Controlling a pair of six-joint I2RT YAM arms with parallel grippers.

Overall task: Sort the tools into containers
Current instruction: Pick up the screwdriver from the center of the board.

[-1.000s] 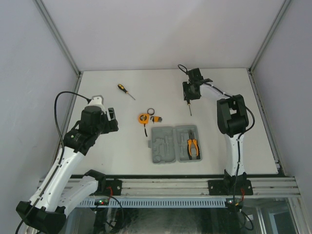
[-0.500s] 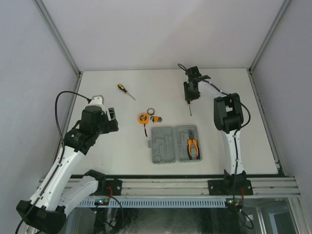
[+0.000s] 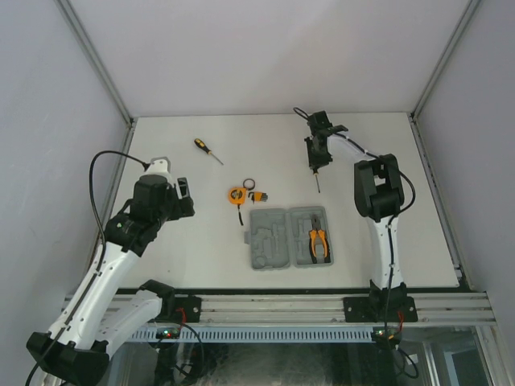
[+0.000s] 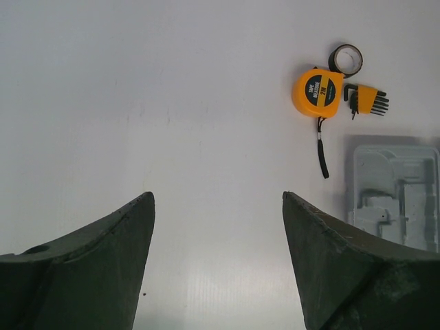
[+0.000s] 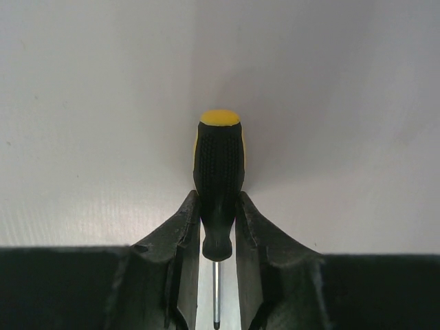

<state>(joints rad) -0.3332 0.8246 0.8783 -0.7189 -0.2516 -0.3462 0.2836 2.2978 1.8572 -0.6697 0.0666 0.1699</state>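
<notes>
Black-and-yellow screwdriver [image 5: 218, 182] pinched low on its handle between the narrowed fingers [image 5: 180, 230] of the right gripper [image 5: 217, 206], shaft trailing back under the wrist, likely for a carry to the grey tool case [image 3: 269, 241] well behind, where pliers [image 3: 319, 244] already lie. Shows both fingers touching the grip only at the right wrist, the case from above and at the left wrist. Left gripper [image 4: 216, 199] spread wide on nothing, tape measure [image 4: 317, 92] ahead to its right.
</notes>
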